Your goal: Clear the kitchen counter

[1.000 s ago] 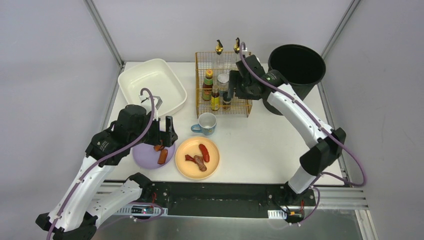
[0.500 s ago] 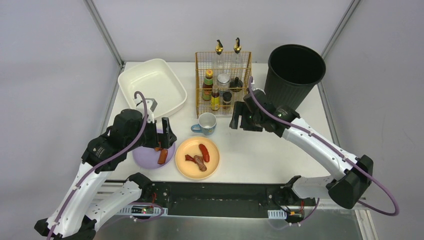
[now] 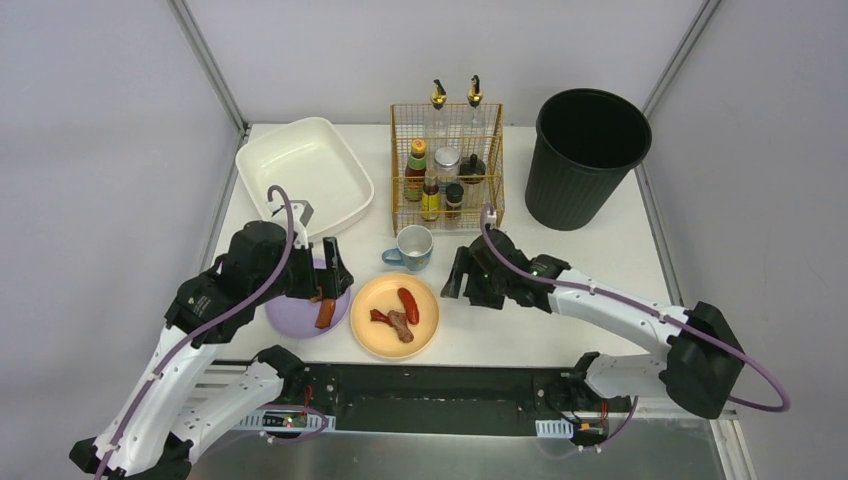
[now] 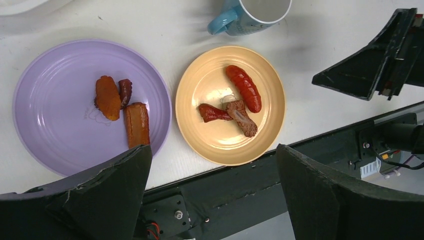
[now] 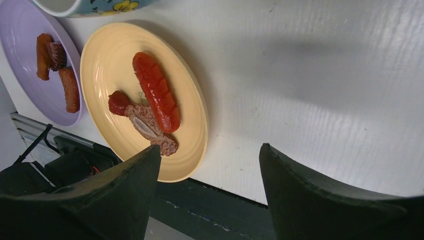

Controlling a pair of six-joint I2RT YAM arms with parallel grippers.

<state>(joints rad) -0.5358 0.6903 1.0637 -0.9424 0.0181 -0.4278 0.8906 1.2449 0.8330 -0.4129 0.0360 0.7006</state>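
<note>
Yellow plate as reference: I am watching the right gripper coming down from the wire rack behind it to just right of it, so plate-clearing is probably starting. Its jaws are standing spread, holding nothing. The left gripper, left of it, is hanging wide open and empty. The kitchen counter is lying beneath it, laden.

White arms, black joints, looping purple cables; left hand and right hand matte black, wedge-fingered.
</note>
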